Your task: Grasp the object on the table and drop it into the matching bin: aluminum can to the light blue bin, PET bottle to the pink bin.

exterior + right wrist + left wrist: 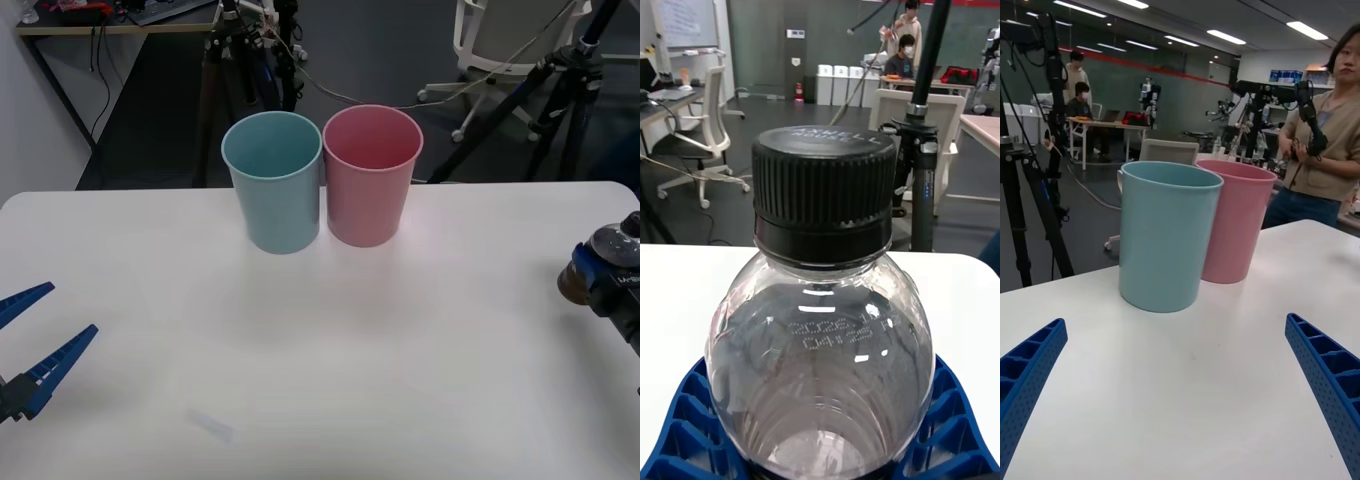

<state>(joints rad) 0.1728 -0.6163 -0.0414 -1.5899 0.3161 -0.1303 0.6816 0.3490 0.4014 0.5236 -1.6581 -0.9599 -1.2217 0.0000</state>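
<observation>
At the white table's (320,340) right edge, my right gripper (603,288) is shut on the PET bottle (592,266), a small clear bottle with a black cap and no liquid inside. The right wrist view has the bottle (820,352) up close, its ribbed cap uppermost, with a blue finger (685,427) pressed against each side. I cannot tell whether it rests on the table. The light blue bin (273,182) and pink bin (370,176) stand side by side, touching, at the table's far middle. My left gripper (45,332) waits open at the near left, facing both bins (1166,234) (1238,217).
A small pale scrap (210,425) lies on the table near the front left. Behind the table's far edge stand black tripods (545,95) and a white office chair (505,40). Wide bare tabletop separates the bottle from the bins.
</observation>
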